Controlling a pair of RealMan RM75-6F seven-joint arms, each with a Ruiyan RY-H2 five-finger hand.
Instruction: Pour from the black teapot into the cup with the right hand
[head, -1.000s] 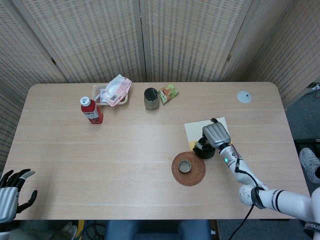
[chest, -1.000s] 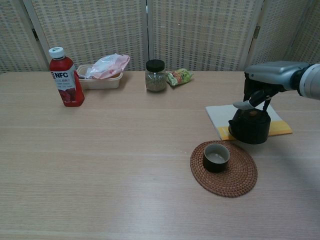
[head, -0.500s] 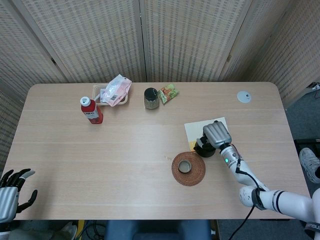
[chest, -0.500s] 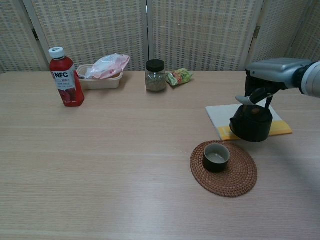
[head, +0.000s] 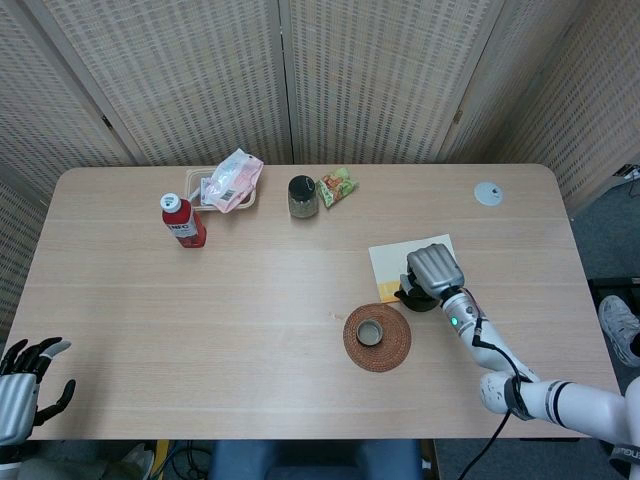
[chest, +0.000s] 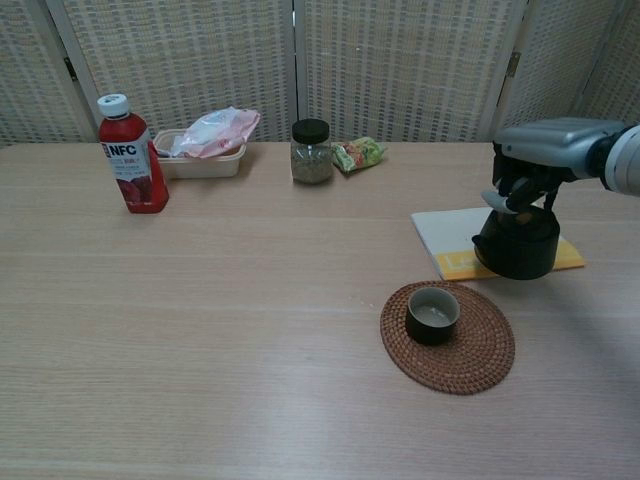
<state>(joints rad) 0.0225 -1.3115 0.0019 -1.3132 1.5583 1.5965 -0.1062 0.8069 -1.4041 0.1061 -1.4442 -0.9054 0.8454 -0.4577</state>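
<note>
The right hand grips the teapot from above, fingers curled around its handle. The teapot hangs just beneath the palm, over the near edge of a white-and-yellow pad. The cup sits on a woven coaster, below and left of the hand, apart from the teapot. The left hand rests at the table's near-left corner, fingers spread and holding nothing.

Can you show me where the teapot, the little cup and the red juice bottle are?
black teapot (chest: 517, 250), chest view, its round body.
cup (chest: 433, 314), chest view, its dark side.
red juice bottle (chest: 130, 160), chest view, its label.
</note>
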